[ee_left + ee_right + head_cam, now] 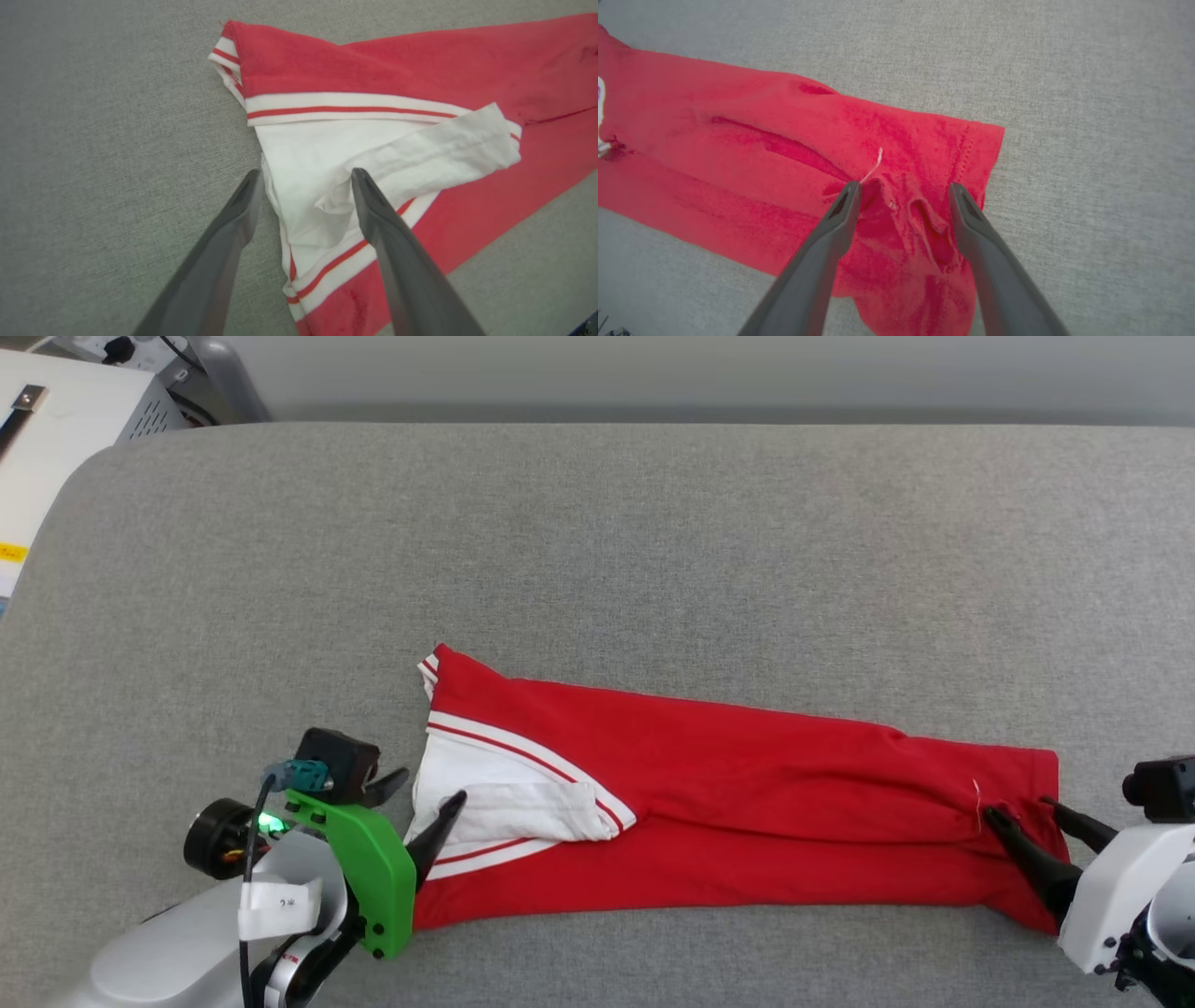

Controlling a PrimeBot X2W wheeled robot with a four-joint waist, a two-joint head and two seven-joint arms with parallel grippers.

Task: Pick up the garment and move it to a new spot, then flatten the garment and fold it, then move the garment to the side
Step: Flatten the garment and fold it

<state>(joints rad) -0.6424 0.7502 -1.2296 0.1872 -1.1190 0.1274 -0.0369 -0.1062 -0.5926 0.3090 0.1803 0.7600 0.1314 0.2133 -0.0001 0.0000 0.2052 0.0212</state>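
The grey fabric-covered table (pixel 597 523) stretches wide before me, and the garment (pixel 747 775) lies near its front edge as a long red band running from my left to my right, plain side up, apparently folded along its length. My left end effector (pixel 431 785) sits at the collar end with its fingers spread apart, one over the table just beside the cloth and one over the white sleeve (pixel 327 158), gripping nothing. My right end effector (pixel 1019 807) is likewise parted, straddling a bunched ridge by the hem (pixel 971 154). I judge the next fold should bring one end over the other, so I ought to pinch every layer at each end, lift evenly, and smooth that right-hand pucker first. A loose pale thread (pixel 877 161) could snag.
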